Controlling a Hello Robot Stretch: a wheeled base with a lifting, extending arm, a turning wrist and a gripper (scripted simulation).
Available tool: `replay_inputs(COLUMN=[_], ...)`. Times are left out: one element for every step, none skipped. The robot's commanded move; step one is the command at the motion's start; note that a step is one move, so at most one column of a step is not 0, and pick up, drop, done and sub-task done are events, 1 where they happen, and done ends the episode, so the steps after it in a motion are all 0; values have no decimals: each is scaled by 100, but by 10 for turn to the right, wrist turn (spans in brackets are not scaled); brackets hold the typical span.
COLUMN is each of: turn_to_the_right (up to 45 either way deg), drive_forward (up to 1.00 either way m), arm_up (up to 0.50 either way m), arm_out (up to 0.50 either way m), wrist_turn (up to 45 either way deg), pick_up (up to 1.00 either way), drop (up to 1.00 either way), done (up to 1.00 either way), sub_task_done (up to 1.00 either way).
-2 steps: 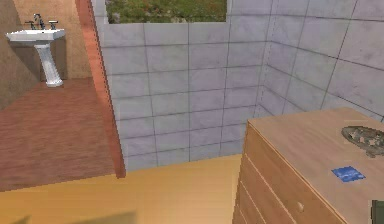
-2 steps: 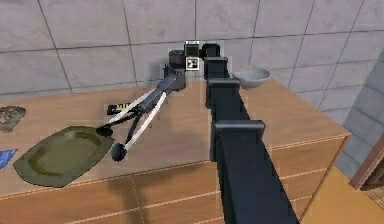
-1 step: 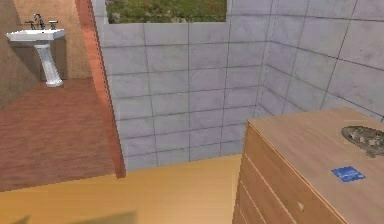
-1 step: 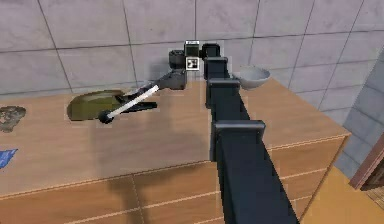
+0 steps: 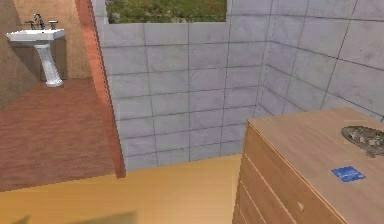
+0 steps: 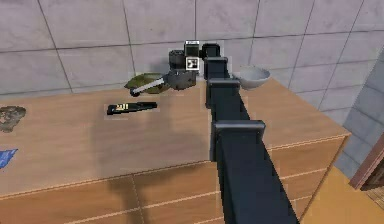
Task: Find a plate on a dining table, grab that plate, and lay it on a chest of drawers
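The chest of drawers (image 6: 120, 140) has a light wooden top and stands against a grey tiled wall; its corner also lies at the forward view's lower right (image 5: 300, 150). My arm (image 6: 235, 140) reaches out over its top. The gripper (image 6: 150, 88) is at the arm's far end, left of the two white marker squares (image 6: 190, 58). A flat olive-green plate-like thing (image 6: 143, 78) lies on the top right at the fingers. I cannot tell whether the gripper holds anything.
On the chest top are a grey bowl (image 6: 250, 76), a black flat bar (image 6: 132, 107), a dark mottled thing (image 5: 365, 135) and a small blue card (image 5: 347, 172). A doorway at the forward view's left leads to a white pedestal sink (image 5: 40, 45). Orange floor (image 5: 150, 195) lies ahead.
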Motion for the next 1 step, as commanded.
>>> replay_inputs(turn_to_the_right=[0], drive_forward=[0], arm_up=[-12], arm_out=[0], wrist_turn=[0], pick_up=[0], drop=[0], done=[0], sub_task_done=[0])
